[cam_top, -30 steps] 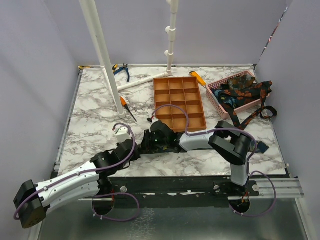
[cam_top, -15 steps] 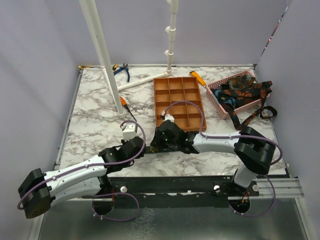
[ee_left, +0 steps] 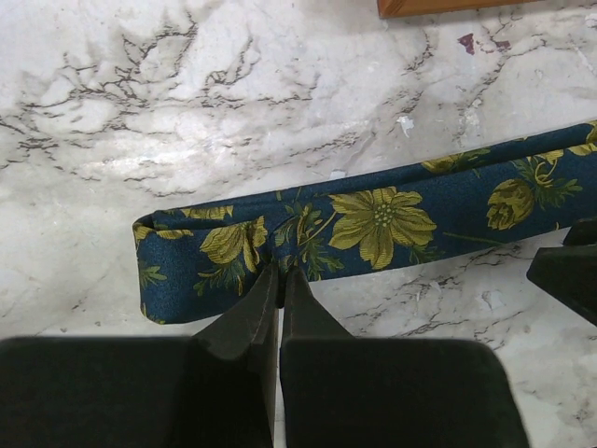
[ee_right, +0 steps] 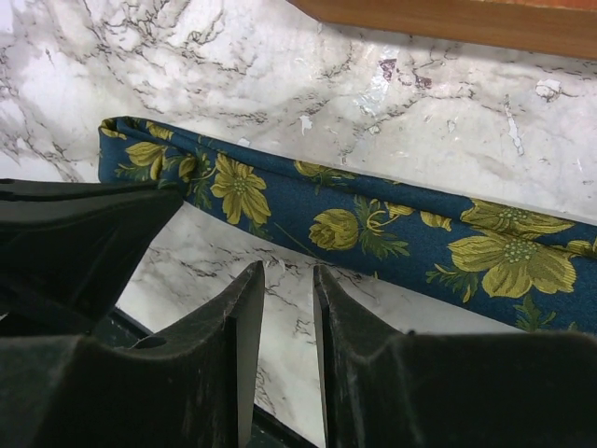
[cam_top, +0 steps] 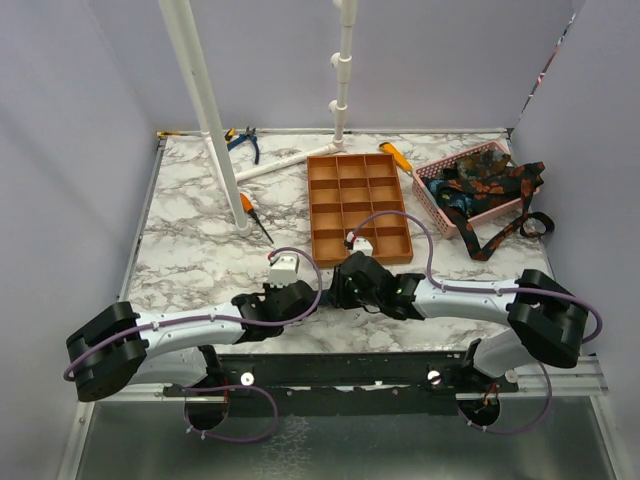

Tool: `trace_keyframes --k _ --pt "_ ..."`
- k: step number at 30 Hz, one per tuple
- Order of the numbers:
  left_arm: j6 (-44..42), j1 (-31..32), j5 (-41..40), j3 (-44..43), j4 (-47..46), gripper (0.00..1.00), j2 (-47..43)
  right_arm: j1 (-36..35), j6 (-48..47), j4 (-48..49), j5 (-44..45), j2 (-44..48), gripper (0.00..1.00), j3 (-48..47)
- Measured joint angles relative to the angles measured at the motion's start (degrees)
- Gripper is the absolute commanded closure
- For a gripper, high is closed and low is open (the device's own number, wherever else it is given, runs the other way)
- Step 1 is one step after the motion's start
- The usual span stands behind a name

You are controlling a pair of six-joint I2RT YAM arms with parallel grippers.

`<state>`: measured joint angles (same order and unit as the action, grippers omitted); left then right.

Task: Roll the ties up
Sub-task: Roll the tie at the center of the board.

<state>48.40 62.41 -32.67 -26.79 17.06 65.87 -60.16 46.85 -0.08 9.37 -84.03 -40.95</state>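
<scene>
A navy tie (ee_left: 382, 219) with yellow flowers lies flat on the marble, its folded end (ee_left: 149, 243) to the left. My left gripper (ee_left: 280, 271) is shut, its tips pinching the tie's near edge. The same tie (ee_right: 373, 219) runs across the right wrist view. My right gripper (ee_right: 287, 271) stands slightly open over bare marble, just short of the tie's near edge, with nothing between its fingers. In the top view both grippers meet near the front middle, left gripper (cam_top: 316, 297) and right gripper (cam_top: 350, 287), and they hide this tie. More ties (cam_top: 485, 180) fill the pink basket.
The orange compartment tray (cam_top: 358, 205) sits just behind the grippers. The pink basket (cam_top: 428, 190) stands at the back right, with tie ends (cam_top: 510, 235) trailing onto the table. A white pipe stand (cam_top: 215, 130), pliers (cam_top: 243, 141) and a screwdriver (cam_top: 250, 210) lie at the back left.
Both arms have swept to the right along the table's front. The right gripper's jaws have parted and let go of the tie. The left gripper stays shut.
</scene>
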Motion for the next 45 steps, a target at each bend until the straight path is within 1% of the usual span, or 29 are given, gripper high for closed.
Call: trace_keyframes --k 8,17,25,26,29,31,34,40,45 --pt "0.9 1.0 -0.2 -0.5 -2.8 1.0 1.5 0.0 -0.4 -0.9 0.0 0.5 0.68 0.0" --pt "1.9 1.0 -1.7 -1.0 -2.8 1.0 -1.6 0.0 -0.3 -1.2 0.0 0.5 0.68 0.0" --pt "1.9 1.0 -1.7 -1.5 -3.0 1.0 1.4 0.0 0.3 -1.4 0.0 0.8 0.68 0.3" --pt "1.9 1.0 -1.7 -1.6 -3.1 0.99 1.7 0.0 0.3 -1.5 0.0 0.9 0.68 0.4" --pt "1.9 1.0 -1.7 -2.0 -3.7 0.87 2.8 0.0 0.3 -1.6 0.0 1.2 0.68 0.4" --pt "1.9 1.1 -1.6 -2.5 -4.0 0.77 3.6 0.0 0.3 -1.7 0.0 1.2 0.68 0.4" --pt "2.1 1.1 -1.3 -2.8 -4.6 0.68 4.2 0.0 0.3 -1.8 0.0 1.2 0.68 0.4" --pt "2.4 1.1 -0.7 -2.8 -5.0 0.53 3.6 0.0 0.3 -2.5 0.0 1.2 0.67 0.4" --pt "2.6 1.1 0.5 -2.8 -4.7 0.41 0.0 0.0 0.3 -3.1 0.0 1.8 0.6 0.4"
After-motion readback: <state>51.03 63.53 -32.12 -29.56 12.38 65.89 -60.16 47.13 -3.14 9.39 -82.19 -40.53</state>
